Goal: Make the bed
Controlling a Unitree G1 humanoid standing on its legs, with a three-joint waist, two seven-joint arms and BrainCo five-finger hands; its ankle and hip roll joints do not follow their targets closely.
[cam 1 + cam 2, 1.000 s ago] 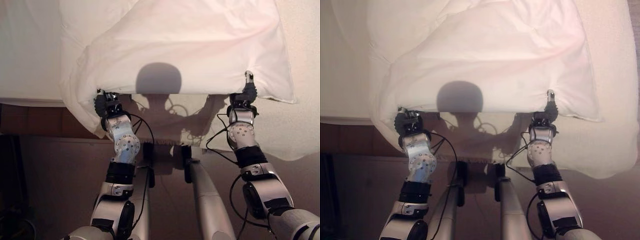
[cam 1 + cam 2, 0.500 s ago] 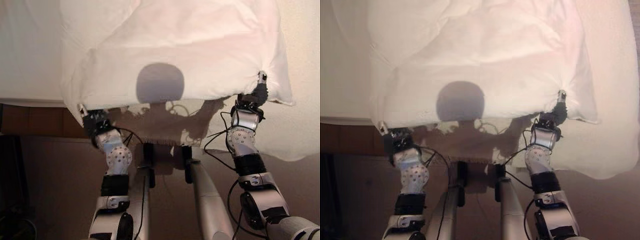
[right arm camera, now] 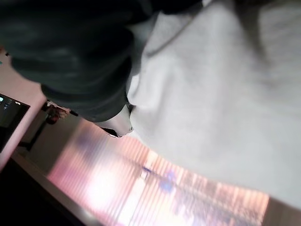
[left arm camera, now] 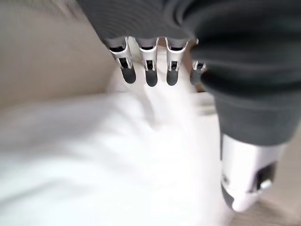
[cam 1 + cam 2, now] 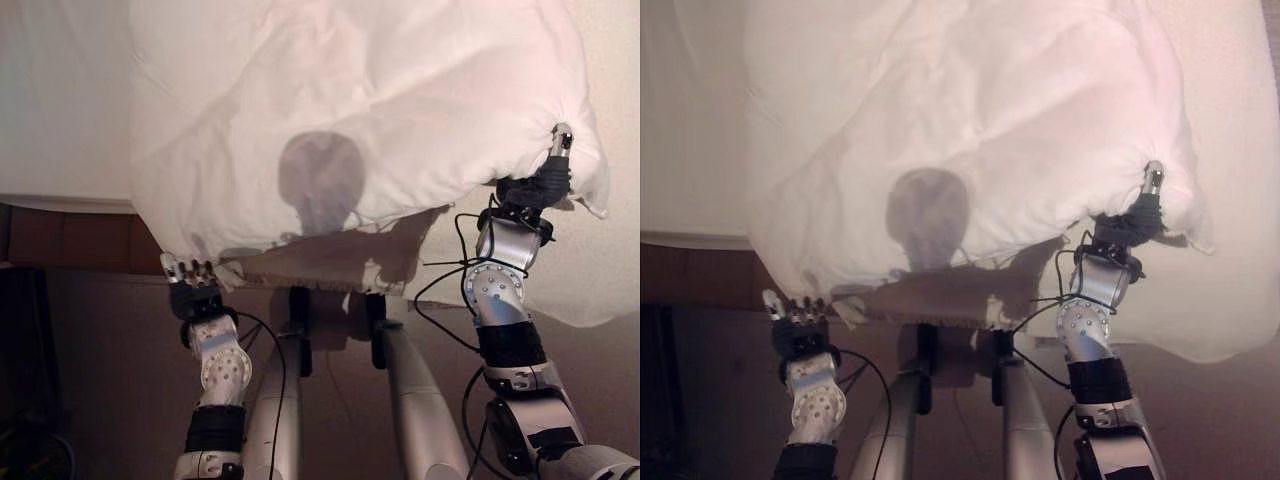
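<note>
A white duvet (image 5: 370, 110) billows above the bed, its near edge raised and puffed up. My right hand (image 5: 533, 187) is up at the duvet's near right corner and shut on the cloth, one finger sticking up past it. In the right wrist view the duvet (image 3: 221, 94) lies tight against the hand's dark cover. My left hand (image 5: 192, 288) is low at the left, just below the hanging near left corner (image 5: 226, 271), with its fingers (image 4: 150, 70) straight and nothing held between them.
The bed's white sheet (image 5: 60, 100) shows at the left, with the brown wooden bed frame (image 5: 70, 240) under it. A textured white cover (image 5: 600, 270) hangs over the bed's right side. Dark floor lies below.
My right hand has lifted its corner straight up, puffing the duvet. My left hand has dropped down off the near left edge and its fingers have straightened.
</note>
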